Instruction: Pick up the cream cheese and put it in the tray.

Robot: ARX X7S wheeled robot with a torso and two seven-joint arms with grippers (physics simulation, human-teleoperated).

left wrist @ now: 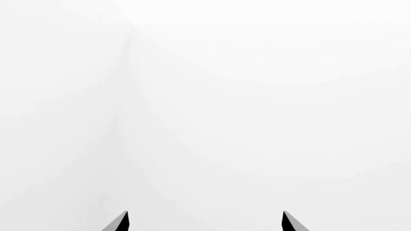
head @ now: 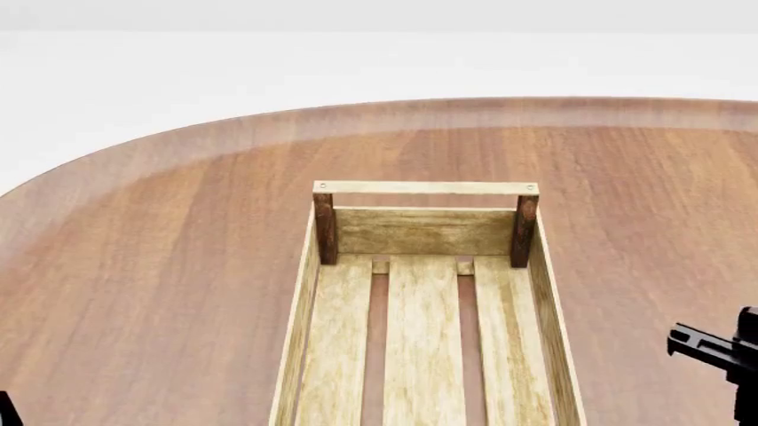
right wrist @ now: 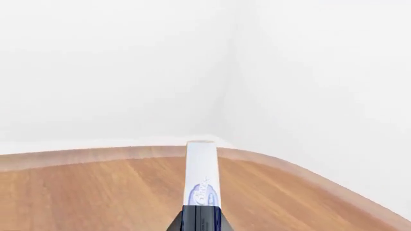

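White cream cheese [right wrist: 201,175] pinched edge-on in R gripper [right wrist: 200,219], above table [right wrist: 96,192]; L gripper [left wrist: 205,224] spread, holding nothing.

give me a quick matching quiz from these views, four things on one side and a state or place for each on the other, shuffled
Things:
1. cream cheese
2. tray
3. left gripper
4. table

States or places:
A. reddish-brown wood with a curved edge
B. fingertips apart, only white surroundings ahead
C. pale slats, nothing inside the part in view
D. held edge-on in the right gripper

Pairs: 1-D, 2-C, 3-B, 4-A
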